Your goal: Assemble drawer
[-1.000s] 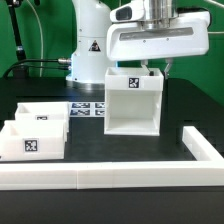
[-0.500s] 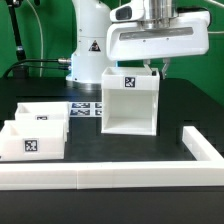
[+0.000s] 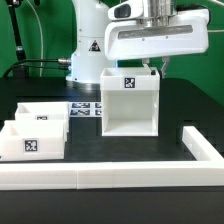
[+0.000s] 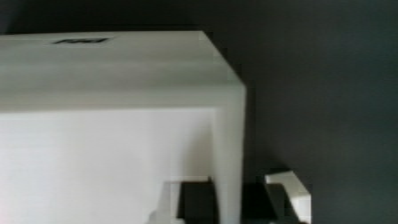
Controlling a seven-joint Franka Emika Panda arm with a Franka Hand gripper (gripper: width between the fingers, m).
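The white box shell stands upright mid-table with its open side facing forward and a tag on its top front edge. My gripper hangs over its rear corner on the exterior view's right, with the fingertips in view at the side wall's top edge. In the wrist view the shell fills the left part of the frame. My gripper has one finger on each side of the shell's thin side wall and is closed on it. Two small white trays sit one behind the other at the exterior view's left, each with a tag.
The marker board lies flat between the trays and the shell. A long low white border rail runs along the front and turns back along the exterior view's right. The robot base stands behind.
The hand has moved slightly sideways. The box shell has shifted a touch toward the exterior view's left. The trays have not moved.
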